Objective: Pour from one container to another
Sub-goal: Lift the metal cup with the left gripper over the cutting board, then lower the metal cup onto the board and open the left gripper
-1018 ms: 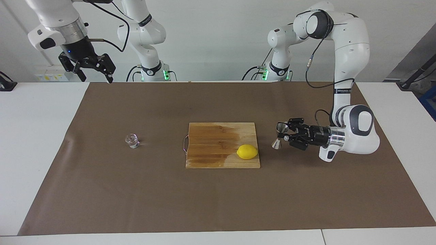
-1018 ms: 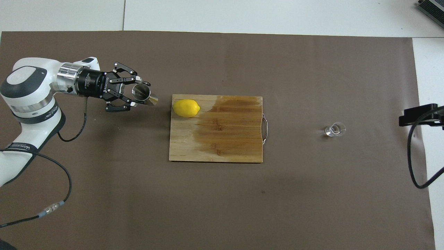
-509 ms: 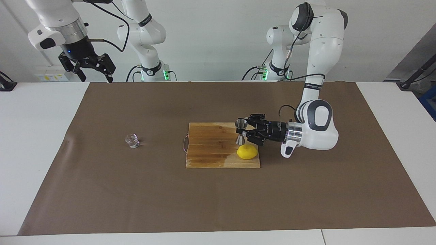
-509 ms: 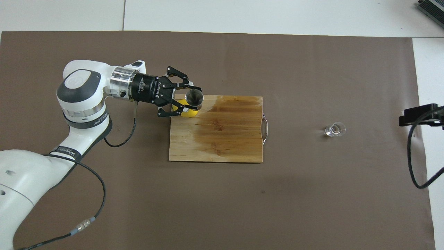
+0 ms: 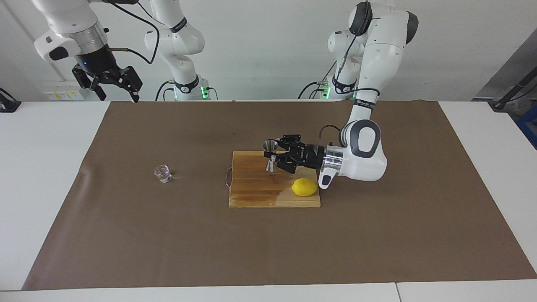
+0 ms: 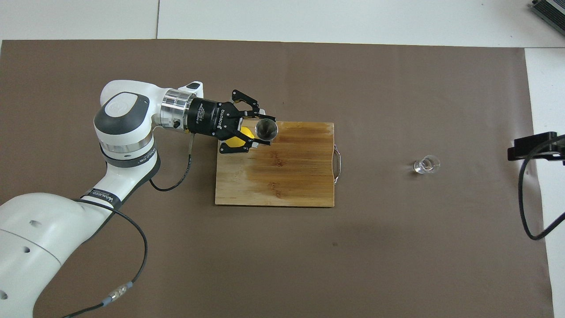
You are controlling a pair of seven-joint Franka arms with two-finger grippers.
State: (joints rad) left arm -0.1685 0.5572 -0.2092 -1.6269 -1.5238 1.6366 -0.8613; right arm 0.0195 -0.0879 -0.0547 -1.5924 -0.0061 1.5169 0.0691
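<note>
Jigger (image 5: 270, 156) stood upright in our left tool (image 5: 273, 157), clenched at its waist, over the cutting board (image 5: 256, 193), near the lemon (image 5: 304, 187). We saw the glass cup (image 5: 162, 173) alone on the brown mat (image 5: 168, 235) toward the right arm's end, bare counter (image 5: 46, 167) around it. Our right tool (image 5: 110, 84) waited raised, fingers spread.

Left gripper (image 5: 273, 157), clamped on the waist of the upright jigger (image 5: 270, 156), holds it over the cutting board (image 5: 256, 191). A lemon (image 5: 304, 187) lies on the board's corner toward the left arm's end. The glass cup (image 5: 162, 173) stands on the brown mat (image 5: 168, 235) toward the right arm's end. Right gripper (image 5: 115, 86) waits raised, fingers apart.
</note>
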